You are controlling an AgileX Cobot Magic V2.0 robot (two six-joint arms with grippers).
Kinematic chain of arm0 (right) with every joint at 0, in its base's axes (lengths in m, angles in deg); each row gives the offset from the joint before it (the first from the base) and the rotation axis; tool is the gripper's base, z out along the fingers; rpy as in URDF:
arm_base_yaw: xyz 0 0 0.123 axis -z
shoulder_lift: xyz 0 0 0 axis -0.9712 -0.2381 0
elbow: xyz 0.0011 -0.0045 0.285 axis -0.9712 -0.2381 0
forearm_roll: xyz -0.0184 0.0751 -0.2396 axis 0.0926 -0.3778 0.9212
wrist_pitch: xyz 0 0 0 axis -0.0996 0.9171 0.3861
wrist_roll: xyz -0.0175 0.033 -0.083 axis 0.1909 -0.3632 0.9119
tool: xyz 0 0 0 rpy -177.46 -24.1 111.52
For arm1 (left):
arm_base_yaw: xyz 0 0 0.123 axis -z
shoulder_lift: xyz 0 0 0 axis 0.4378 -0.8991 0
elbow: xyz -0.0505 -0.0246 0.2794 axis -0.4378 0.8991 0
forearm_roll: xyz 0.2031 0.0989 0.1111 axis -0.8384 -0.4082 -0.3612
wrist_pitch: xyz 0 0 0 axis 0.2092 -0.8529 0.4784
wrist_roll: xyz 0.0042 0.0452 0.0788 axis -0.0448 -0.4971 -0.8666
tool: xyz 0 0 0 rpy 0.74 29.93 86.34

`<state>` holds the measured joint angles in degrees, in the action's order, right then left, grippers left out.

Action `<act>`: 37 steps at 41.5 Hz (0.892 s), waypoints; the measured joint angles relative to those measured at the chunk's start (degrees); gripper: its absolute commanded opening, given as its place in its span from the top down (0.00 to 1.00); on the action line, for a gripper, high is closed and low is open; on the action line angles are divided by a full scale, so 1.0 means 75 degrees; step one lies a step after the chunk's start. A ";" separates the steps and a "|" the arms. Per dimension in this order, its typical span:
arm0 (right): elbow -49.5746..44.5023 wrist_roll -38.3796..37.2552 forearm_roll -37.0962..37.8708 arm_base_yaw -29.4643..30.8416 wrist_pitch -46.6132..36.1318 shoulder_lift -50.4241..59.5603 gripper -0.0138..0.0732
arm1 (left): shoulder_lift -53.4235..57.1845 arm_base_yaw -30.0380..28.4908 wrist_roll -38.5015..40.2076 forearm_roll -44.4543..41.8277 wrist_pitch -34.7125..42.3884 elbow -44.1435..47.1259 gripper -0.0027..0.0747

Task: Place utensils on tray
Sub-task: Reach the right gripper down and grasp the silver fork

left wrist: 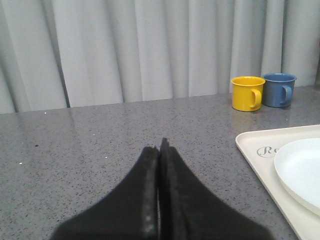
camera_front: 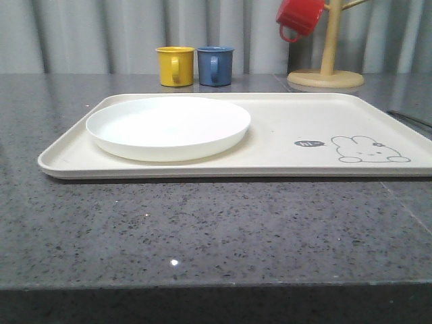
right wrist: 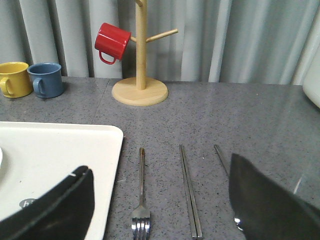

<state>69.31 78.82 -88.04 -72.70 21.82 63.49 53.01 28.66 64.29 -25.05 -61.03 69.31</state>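
The cream tray (camera_front: 290,121) lies across the grey table, and the white plate (camera_front: 167,125) rests on its left part. On the table beside the tray's edge (right wrist: 60,150), a fork (right wrist: 141,185), a pair of chopsticks (right wrist: 189,190) and a spoon (right wrist: 220,156) lie side by side. My right gripper (right wrist: 159,166) hangs open above them, its fingers spanning the fork and chopsticks; one finger hides part of the spoon. My left gripper (left wrist: 160,147) is shut and empty over bare table, off a corner of the tray (left wrist: 255,145) near the plate (left wrist: 300,167).
A yellow mug (camera_front: 175,65) and a blue mug (camera_front: 215,65) stand behind the tray. A red mug (camera_front: 300,17) hangs on a wooden mug tree (camera_front: 325,74) at the back right. Curtains close off the back. The table's front edge runs near the camera.
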 measured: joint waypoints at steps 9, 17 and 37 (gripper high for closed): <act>0.0033 0.0000 0.0000 0.0000 0.0029 -0.0255 0.39 | 0.0000 0.0000 0.0000 0.0000 -0.0010 0.0000 0.99; 0.0655 0.0000 0.0000 0.0000 0.0640 -0.1614 0.40 | 0.0000 0.0000 0.0000 0.0000 -0.0010 0.0000 0.99; 0.3488 0.0000 0.0000 0.0000 0.2882 -0.6902 0.40 | 0.0000 0.0000 0.0000 0.0000 -0.0010 0.0000 0.99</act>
<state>95.47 78.82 -88.04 -72.70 43.44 11.73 53.01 28.66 64.29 -25.05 -61.10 69.31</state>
